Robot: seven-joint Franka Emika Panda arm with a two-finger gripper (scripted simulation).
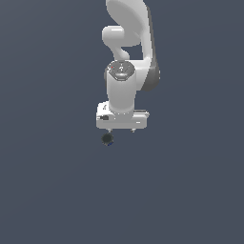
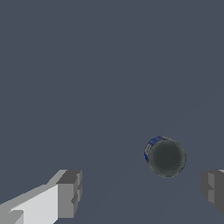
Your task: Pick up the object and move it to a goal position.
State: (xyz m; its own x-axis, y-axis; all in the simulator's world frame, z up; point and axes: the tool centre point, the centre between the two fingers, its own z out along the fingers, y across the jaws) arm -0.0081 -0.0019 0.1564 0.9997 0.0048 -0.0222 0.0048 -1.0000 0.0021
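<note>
exterior view looks down on my white arm against a flat, dark blue-grey floor, with the wide white body of my hand at the lower end of it and my gripper pointing down from that body. only the two small grey tips of my fingers peek out under the hand's edge, set apart from one another. the object lies on the floor just beyond the hand, a tiny, nearly black round blob with a small blue patch on its side, sitting near the fingertip toward the exterior view's left and not touching it as far as i can tell. wrist view shows the same thing closer: my gripper is spread wide, one grey fingertip with its white link at one edge and the other grey fingertip just entering at the opposite edge, and nothing sits between the pads. the object appears as a dark, round, can-like shape seen end-on, with a thin blue rim showing along one side. it lies ahead of the gap between my fingers, nearer the finger that is mostly cut off, and clear of both. my hand is released and holds nothing.
</note>
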